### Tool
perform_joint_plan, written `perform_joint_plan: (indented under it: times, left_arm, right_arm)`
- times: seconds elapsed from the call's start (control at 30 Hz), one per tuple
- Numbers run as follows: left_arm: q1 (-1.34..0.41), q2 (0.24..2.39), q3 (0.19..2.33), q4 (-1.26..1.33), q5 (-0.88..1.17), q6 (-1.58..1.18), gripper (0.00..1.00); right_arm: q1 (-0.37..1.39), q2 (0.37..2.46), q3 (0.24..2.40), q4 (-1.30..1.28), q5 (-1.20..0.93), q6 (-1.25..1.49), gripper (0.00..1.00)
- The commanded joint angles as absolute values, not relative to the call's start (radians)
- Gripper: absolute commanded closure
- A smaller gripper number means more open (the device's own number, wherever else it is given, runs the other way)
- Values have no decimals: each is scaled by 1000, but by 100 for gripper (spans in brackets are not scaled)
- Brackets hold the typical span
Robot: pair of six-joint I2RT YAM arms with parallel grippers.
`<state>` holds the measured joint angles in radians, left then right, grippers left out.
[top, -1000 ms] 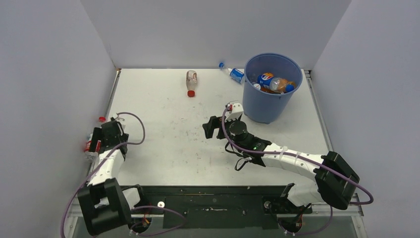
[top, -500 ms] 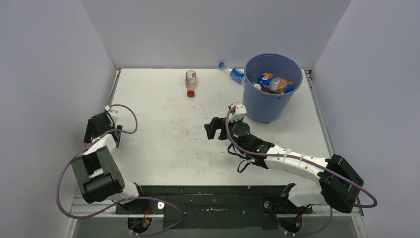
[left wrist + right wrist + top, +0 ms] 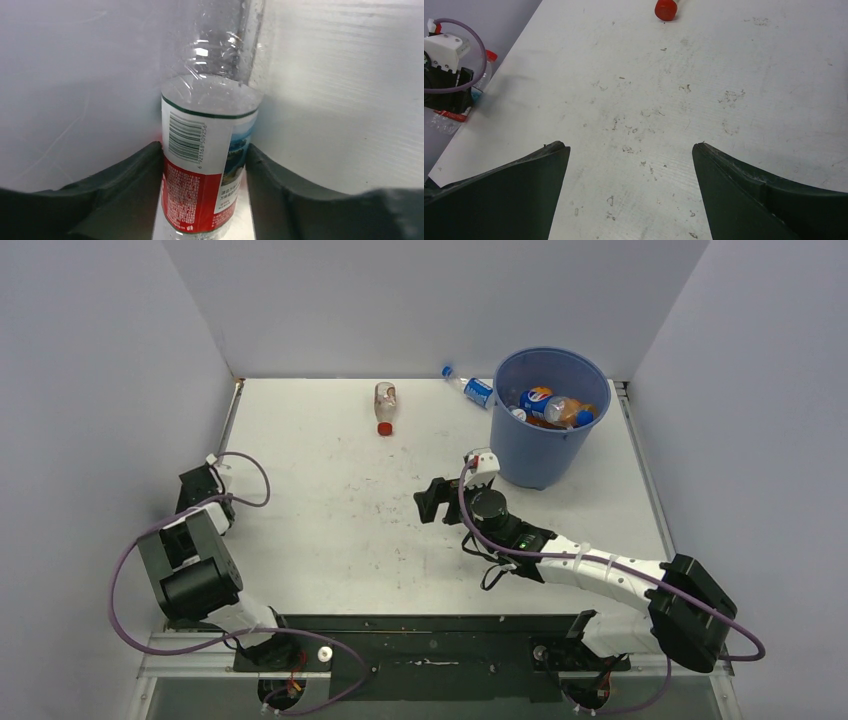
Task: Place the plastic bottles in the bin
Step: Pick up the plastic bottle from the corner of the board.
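As left claw (image 3: 202, 152) grips, clear bottle (image 3: 209, 107) (red-labelled)

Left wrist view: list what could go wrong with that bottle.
The left jaws grip the clear plastic bottle with a red label on its slick label, beside the grey wall: it may slip or crumple. The round blue plastic bin stands far across, past the right arm: the carry may hit it.

I saw the bin (image 3: 520, 455) far right on the table (image 3: 330, 540), bottles (image 3: 555, 408) inside; another bottle (image 3: 212, 100) sat between my left claw's (image 3: 202, 150) fingers.
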<state>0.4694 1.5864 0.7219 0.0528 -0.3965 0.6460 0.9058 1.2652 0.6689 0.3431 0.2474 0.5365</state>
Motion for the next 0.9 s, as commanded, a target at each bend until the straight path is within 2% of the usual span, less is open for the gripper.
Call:
perform_joint_plan:
  times: [0.0,0.13,0.33,0.47,0.6,0.73,0.87]
  left_arm:
    - [472,1588,731,46,-334,626,55]
    - [471,1495,709,27,-293,606,70]
    - [471,1166,769,-240,-86,512,73]
    - [470,916,889,-452,234,435,73]
    - [466,755,1000,-533,592,331,73]
    - [466,630,968,-337,850,94,73]
    - [466,589,871,73,1107,-325,73]
  right_arm:
    - [913,1226,667,384,261,542,0]
    - [914,1204,663,378,261,539,0]
    - [918,1152,686,350,208,523,1]
    - [929,1134,752,284,133,452,1]
    - [948,1129,854,206,109,388,1]
    - [951,1111,939,180,80,363,0]
    - [951,1101,1007,215,35,375,0]
